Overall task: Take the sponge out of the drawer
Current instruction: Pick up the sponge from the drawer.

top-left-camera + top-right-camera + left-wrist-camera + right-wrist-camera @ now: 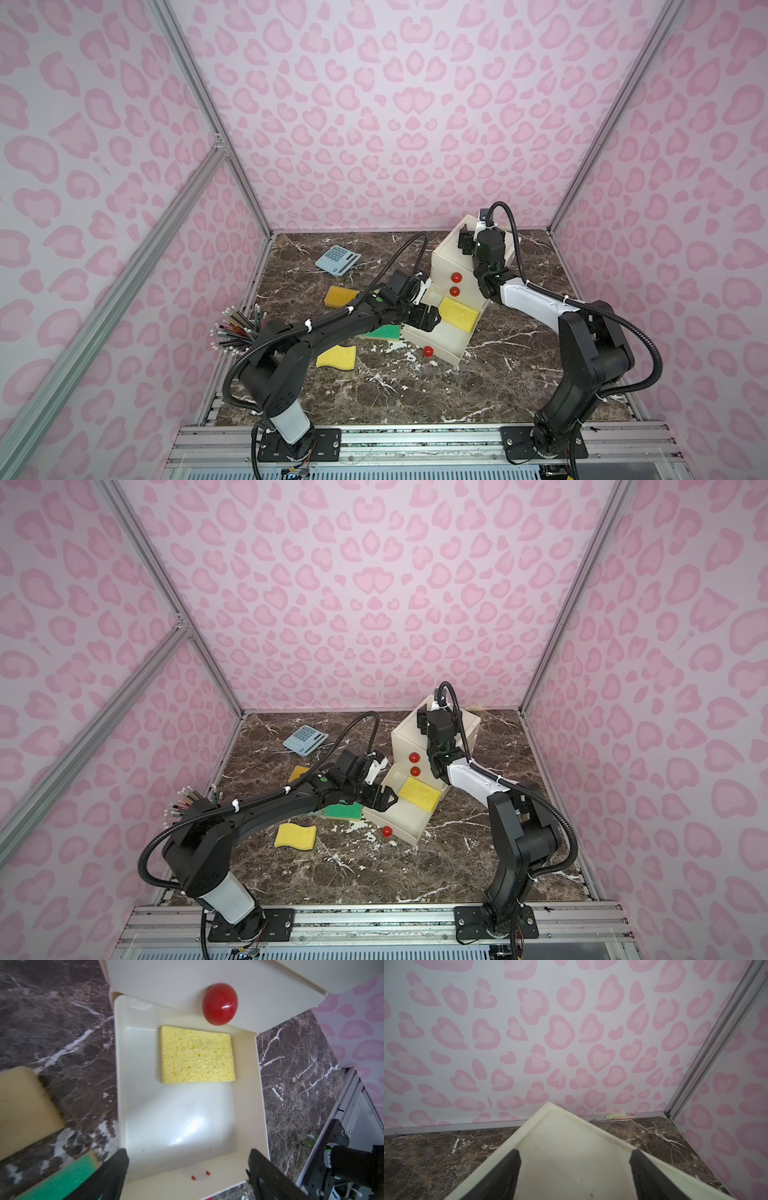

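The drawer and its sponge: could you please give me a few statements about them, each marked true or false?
1. The sponge lies flat in the open drawer. True.
2. The left gripper holds the sponge. False: it is open and empty, above the drawer's front end.
3. The right gripper is at the top of the cabinet. True.
4. Every drawer of the cabinet is pulled out. False: only the lowest is open.
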